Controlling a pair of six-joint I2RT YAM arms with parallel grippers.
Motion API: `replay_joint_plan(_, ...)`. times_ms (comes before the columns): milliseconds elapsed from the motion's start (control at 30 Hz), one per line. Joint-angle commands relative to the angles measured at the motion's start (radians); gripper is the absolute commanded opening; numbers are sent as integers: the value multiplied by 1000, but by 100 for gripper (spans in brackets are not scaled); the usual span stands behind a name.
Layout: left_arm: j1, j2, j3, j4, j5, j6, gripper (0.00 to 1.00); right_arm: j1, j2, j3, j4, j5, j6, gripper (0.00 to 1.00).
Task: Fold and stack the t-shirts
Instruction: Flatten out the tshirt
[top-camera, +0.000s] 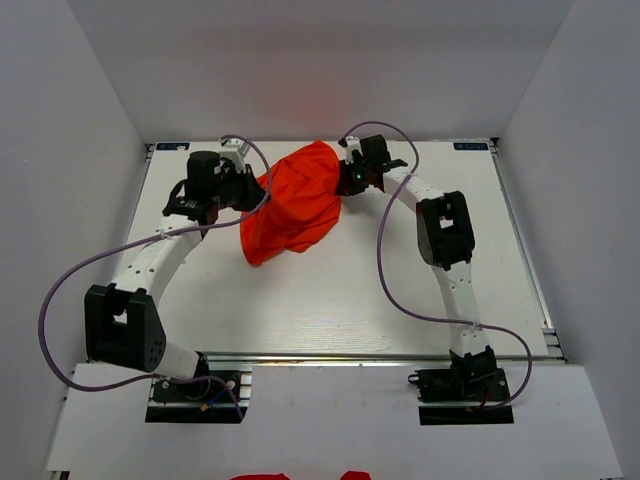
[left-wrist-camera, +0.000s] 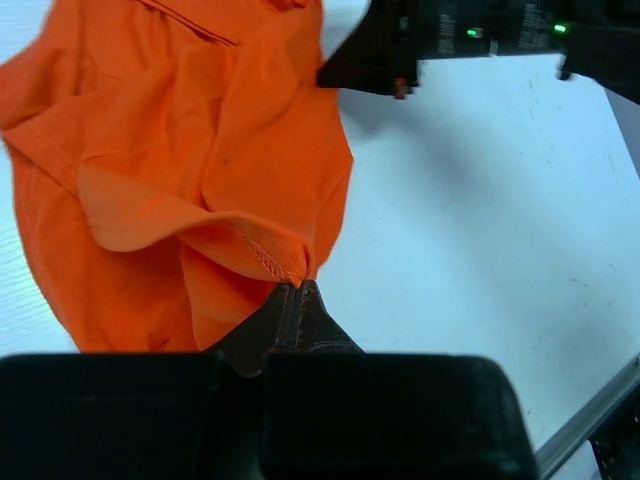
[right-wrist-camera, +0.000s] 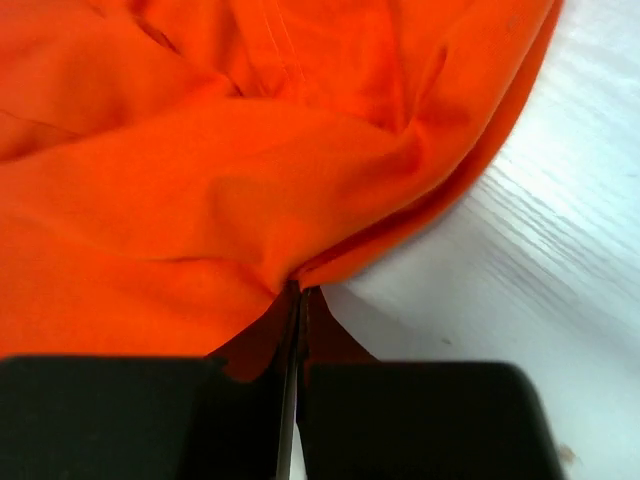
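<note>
White table; pale enclosure walls on three sides; metal rail along near edge.

Item count: one t-shirt; one desk; two arms, left arm and right arm; two hands, left hand and right hand; two orange cloth patches, cut off at the near edge.

On my feed I see a white table with a faint grain in its surface, boxed in by plain pale-grey panels: a back wall, a left wall and a right wall. A metal rail lines the near edge, with a white board below it. The light is even and the shadows soft.
</note>
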Motion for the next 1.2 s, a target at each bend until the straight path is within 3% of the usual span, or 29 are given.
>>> replay_joint_plan(0,3,-79,7,23,-68,4,0,-6,-210,-81,164,0,15,0)
replay_joint_plan(133,3,-128,19,23,-124,4,0,-10,-338,-196,299,20,62,0)
replay_joint_plan(267,3,-148,112,23,-229,33,0,-12,-571,-318,426,147,41,0)
replay_joint_plan(500,3,-182,370,121,-381,128,0,-7,-797,-197,396,358,-172,0)
replay_joint_plan(667,3,-191,471,170,-455,186,0,-7,-952,-149,402,552,-313,0)
replay_joint_plan(800,3,-222,519,191,-438,195,0,-7,-1099,-159,393,556,-379,0)
replay_joint_plan(933,3,-250,537,210,-426,206,0,-9,-1196,-162,351,464,-407,0)
replay_joint_plan(1033,3,-250,580,210,-464,206,0,-10,-1220,-163,328,451,-419,0)
replay_joint_plan(1167,15,-139,657,116,-500,176,0,-12,-1191,-169,293,526,-412,0)
